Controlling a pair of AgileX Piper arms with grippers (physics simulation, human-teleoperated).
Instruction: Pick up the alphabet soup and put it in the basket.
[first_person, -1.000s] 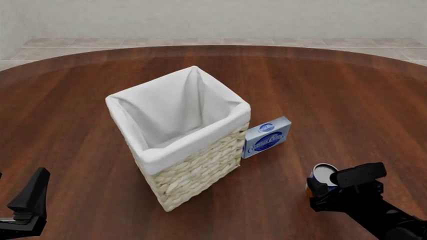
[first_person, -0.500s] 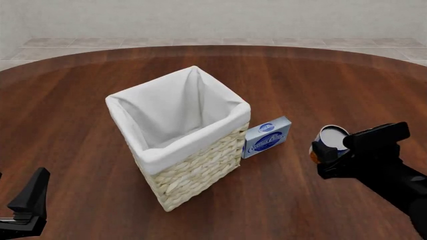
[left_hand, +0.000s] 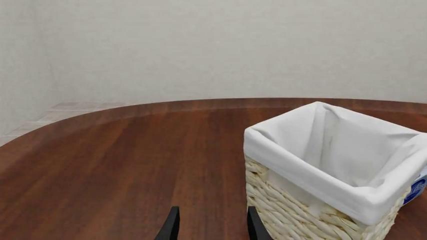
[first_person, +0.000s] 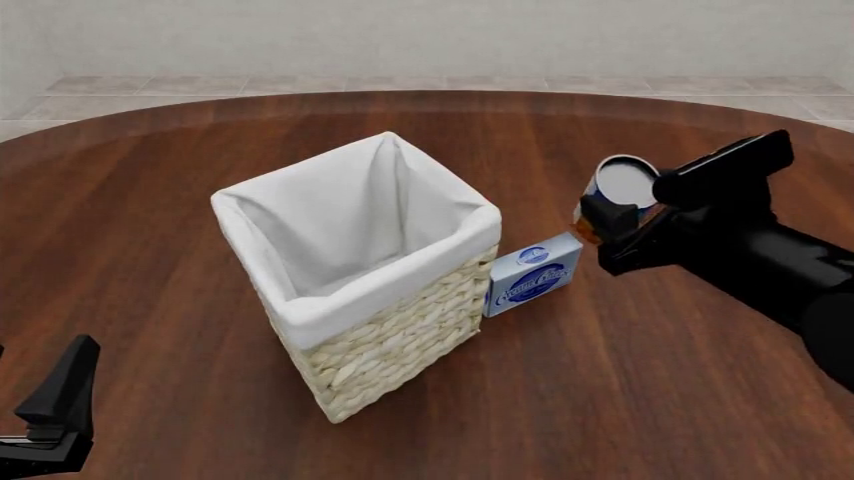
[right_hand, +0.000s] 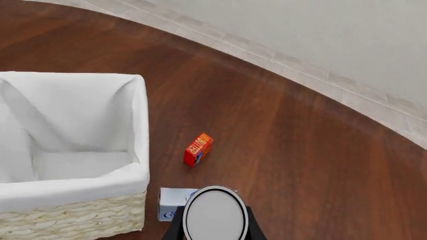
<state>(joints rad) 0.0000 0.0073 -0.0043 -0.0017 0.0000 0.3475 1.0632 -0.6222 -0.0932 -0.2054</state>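
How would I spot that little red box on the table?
Start at the tall pale wicker basket with white cloth lining, the biggest thing on the wooden table. Beside it stands a flat blue-and-white box; farther along lies the small orange-red box, alone on bare wood. It is the only red item, lettered "BUTTER".

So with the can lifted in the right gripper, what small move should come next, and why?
Probably carry it leftward toward the basket's opening. The right gripper holds the small blue-labelled, silver-lidded soup can above the flat blue-and-white box, beside the tall pale wicker basket with white lining, not yet over it.
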